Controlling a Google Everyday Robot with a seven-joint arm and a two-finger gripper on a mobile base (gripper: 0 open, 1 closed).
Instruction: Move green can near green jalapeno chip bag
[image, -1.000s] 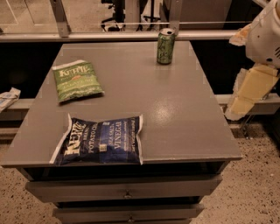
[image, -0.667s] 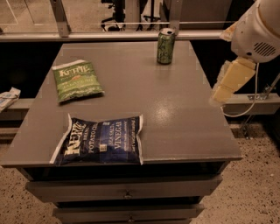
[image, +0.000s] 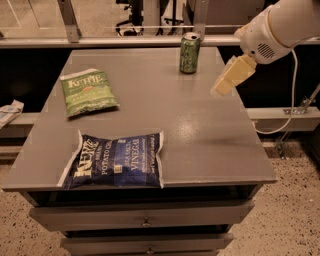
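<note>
Grey table (image: 215, 145): carries the three items listed below; drawers sit under its front edge.
Can (image: 189, 53): green with a silver top, upright at the far edge, right of centre. We count it as untouched.
Green bag (image: 89, 91): lies flat on the far-left part of the table, well apart from the can.
Blue bag (image: 117, 160): lies flat at the near edge, left of centre; we give it no part in the task.
Gripper (image: 231, 76): pale, hangs above the right side of the table. It is near the can, to its right and towards us, and not touching it.
Grip: we cannot tell whether it is spread or closed; it holds nothing.
Arm (image: 280, 25): white, enters from the upper right.
Done: by our reckoning, only the approach to the can.
Left: closing on the can, lifting it, carrying it leftwards and setting it down beside the green bag.
Path: we see bare table between can and green bag, and the blue bag lies off that line.
</note>
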